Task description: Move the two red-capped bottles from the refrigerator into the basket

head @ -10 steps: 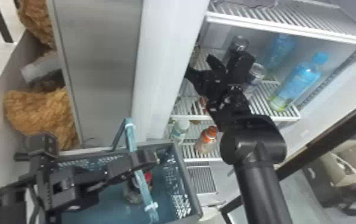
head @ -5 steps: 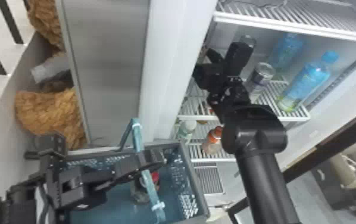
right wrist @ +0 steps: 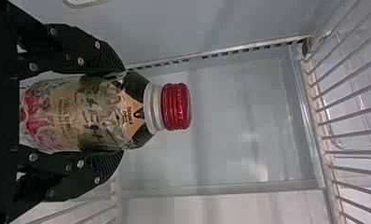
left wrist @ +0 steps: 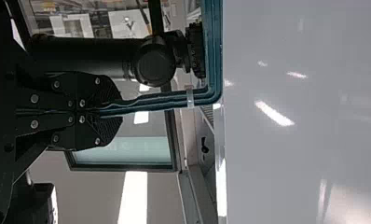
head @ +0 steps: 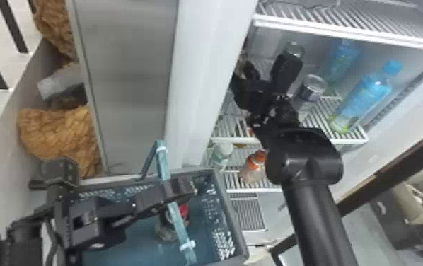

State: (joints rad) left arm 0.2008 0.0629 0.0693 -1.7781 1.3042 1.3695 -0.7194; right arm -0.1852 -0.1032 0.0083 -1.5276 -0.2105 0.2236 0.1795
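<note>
In the head view my right gripper (head: 266, 70) is inside the refrigerator (head: 409, 116), its two fingers closing on a bottle. By the right wrist view, a dark bottle with a red cap (right wrist: 176, 106) lies between the fingers of my right gripper (right wrist: 122, 112), which press on both its sides; its cap points away from the palm. My left gripper (head: 182, 191) is above the blue basket (head: 233, 226), shut on its handle (head: 180, 228); in the left wrist view too, my left gripper (left wrist: 102, 112) clamps the handle. Another red-capped bottle (head: 166, 230) is inside the basket, partly behind the handle.
Near my right gripper stand a can (head: 311, 90), a clear bottle (head: 295, 49) and blue bottles (head: 370, 92). On the lower shelf are an orange-capped bottle (head: 253, 169) and a white-capped bottle (head: 221, 154). The refrigerator's wall edge (head: 210, 70) rises left of my right gripper.
The head view has shifted, so basket and refrigerator appear farther right. Relative to the shelves, my right gripper has moved slightly left and deeper. My left gripper keeps its hold on the handle.
</note>
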